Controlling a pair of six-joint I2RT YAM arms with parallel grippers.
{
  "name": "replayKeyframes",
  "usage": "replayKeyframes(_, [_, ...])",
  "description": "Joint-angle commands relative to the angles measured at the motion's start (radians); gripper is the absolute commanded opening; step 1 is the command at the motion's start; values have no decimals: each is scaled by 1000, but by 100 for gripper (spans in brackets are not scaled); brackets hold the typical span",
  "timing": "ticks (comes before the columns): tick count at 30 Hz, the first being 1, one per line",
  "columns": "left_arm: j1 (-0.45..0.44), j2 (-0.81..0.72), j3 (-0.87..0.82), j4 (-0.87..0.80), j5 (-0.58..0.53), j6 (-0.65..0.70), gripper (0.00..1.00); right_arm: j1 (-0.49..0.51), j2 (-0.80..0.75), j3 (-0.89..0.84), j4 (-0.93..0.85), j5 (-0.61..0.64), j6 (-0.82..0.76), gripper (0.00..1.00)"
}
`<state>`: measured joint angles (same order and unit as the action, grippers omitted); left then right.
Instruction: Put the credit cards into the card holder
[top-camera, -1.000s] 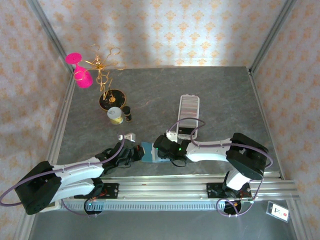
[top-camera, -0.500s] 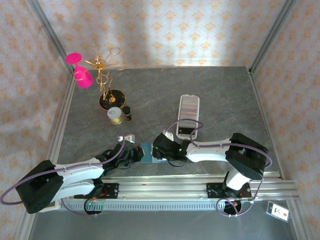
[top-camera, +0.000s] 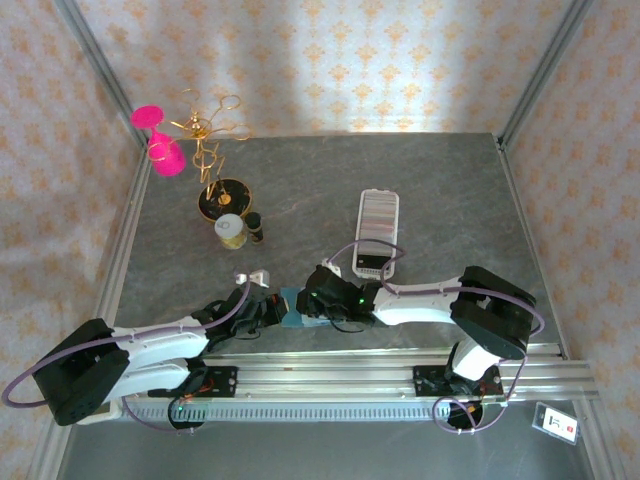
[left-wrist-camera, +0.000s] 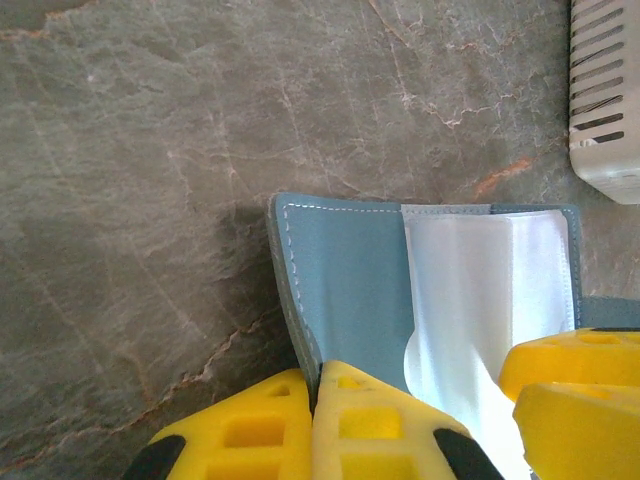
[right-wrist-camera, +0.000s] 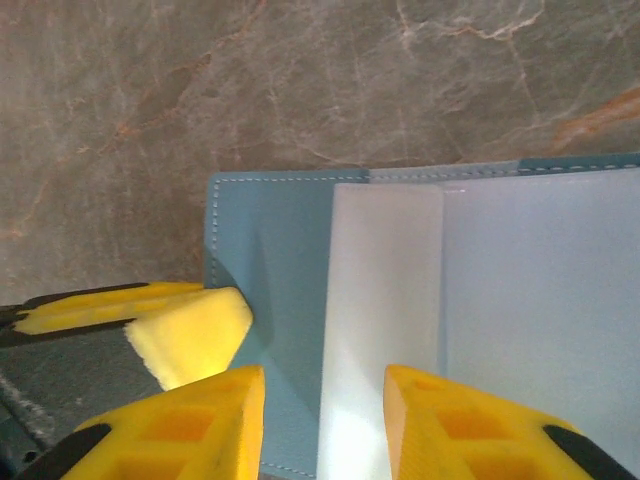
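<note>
The teal card holder (top-camera: 292, 306) lies open near the table's front edge, its blue-grey inside (left-wrist-camera: 350, 290) facing up. My left gripper (left-wrist-camera: 316, 375) is shut on the card holder's left flap edge. A whitish panel (right-wrist-camera: 385, 290) lies on the inside; whether it is a card or a pocket I cannot tell. My right gripper (right-wrist-camera: 325, 385) hovers over that panel with its jaws apart and nothing clamped between them. In the top view the left gripper (top-camera: 268, 310) and right gripper (top-camera: 318, 300) meet over the holder. Credit cards (top-camera: 378, 213) stand as a striped row in the long white tray (top-camera: 372, 264).
At the back left stand a gold glass rack on a black base (top-camera: 222, 197) and a pink wine glass. A small white-lidded jar (top-camera: 231, 230), a dark bottle (top-camera: 256, 228) and a small metal piece (top-camera: 256, 275) sit near the left arm. The tray's corner (left-wrist-camera: 608, 100) lies just beyond the holder.
My right gripper has slid a little to the left, covering more of the card holder. The left gripper keeps its hold on the flap.
</note>
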<state>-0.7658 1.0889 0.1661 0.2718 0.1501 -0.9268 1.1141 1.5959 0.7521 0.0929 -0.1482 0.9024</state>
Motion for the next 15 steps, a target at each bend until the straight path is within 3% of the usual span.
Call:
replayKeyframes(1, [-4, 6, -23, 18, 3, -13, 0, 6, -31, -27, 79, -11, 27, 36])
replayKeyframes(15, [-5, -7, -57, 43, -5, -32, 5, 6, -4, -8, 122, -10, 42, 35])
